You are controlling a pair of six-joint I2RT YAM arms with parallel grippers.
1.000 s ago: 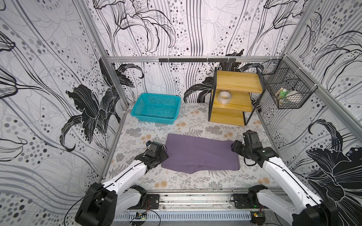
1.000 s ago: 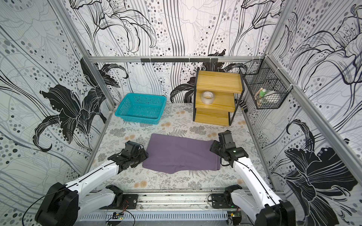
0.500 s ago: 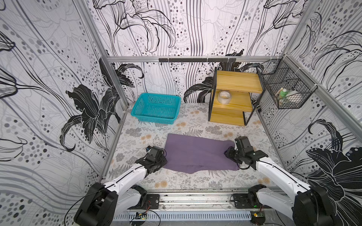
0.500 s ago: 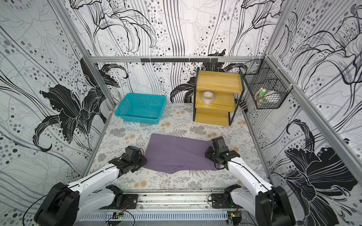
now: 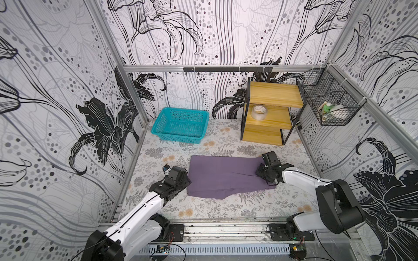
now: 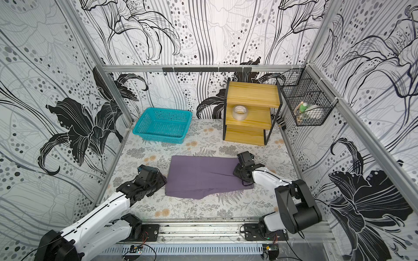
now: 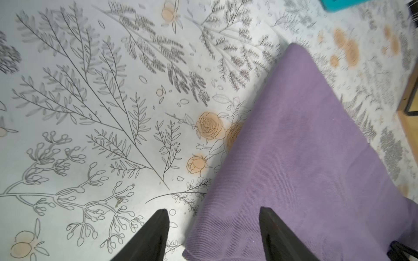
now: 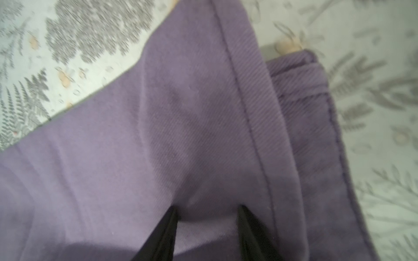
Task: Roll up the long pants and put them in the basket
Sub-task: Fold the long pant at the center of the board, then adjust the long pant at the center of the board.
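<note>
Closest in, the long pants (image 5: 226,176) lie folded flat on the desk (image 5: 203,210) between the two sets of jaws. Their near edge shows the same small flap as a second ago. Nothing has been turned over, so I judge the roll not yet begun.

The left jaws stand apart astride the cloth's end edge, with one finger (image 7: 278,235) over the pants and the other over the desk. The right jaws stood just off the opposite end a second ago and have since come in over it. They too stand apart, tips down on the cloth just inside the stitched hem (image 8: 248,126), clamping nothing. Probably both are resetting for a fresh pinch.

Well beyond the jaws, the teal basket (image 5: 181,126) and the shelf (image 5: 269,122) are as they were.
</note>
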